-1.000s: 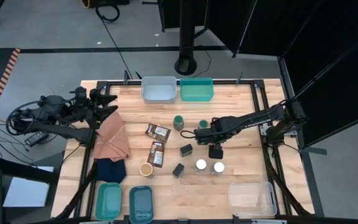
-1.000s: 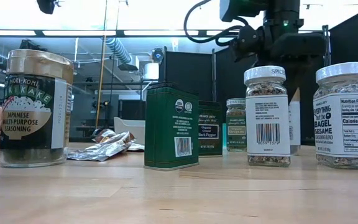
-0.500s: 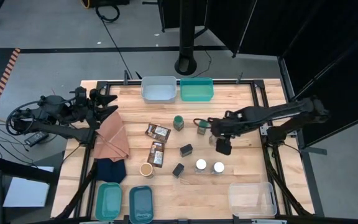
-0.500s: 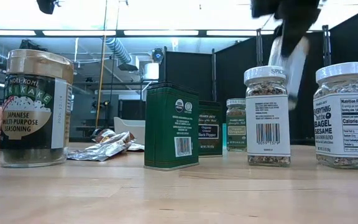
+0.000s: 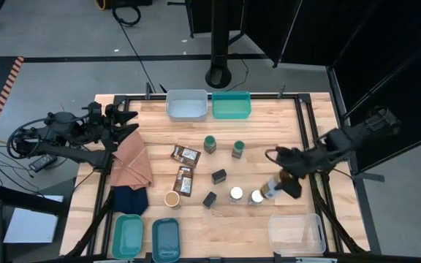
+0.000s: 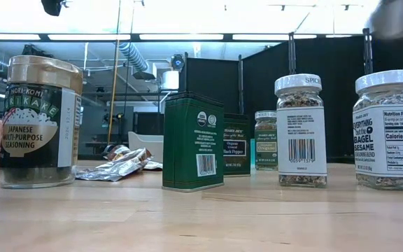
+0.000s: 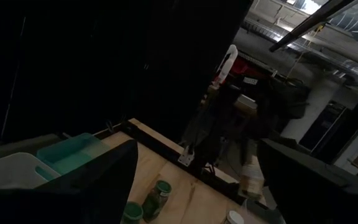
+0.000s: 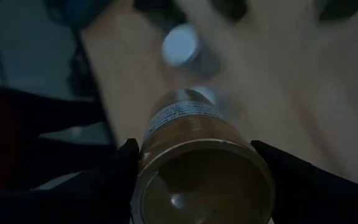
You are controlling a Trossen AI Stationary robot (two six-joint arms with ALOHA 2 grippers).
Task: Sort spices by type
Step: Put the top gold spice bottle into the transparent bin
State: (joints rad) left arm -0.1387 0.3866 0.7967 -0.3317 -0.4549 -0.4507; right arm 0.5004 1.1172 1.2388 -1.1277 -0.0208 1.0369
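Wooden table (image 5: 196,219) carried the spice containers. Right gripper (image 5: 280,186) was clamped on a jar (image 8: 201,168) beside the white-lidded jars (image 5: 236,193). Left gripper (image 5: 126,120) waited with fingers apart at the table's left edge.

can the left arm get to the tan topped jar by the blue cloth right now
Probably yes. The left gripper is open and empty at the table's left edge, and the tan-topped jar stands clear beyond the brown cloth, with nothing above it.

Both arms black, jointed, slim; black cables looping along left arm (image 5: 64,135).
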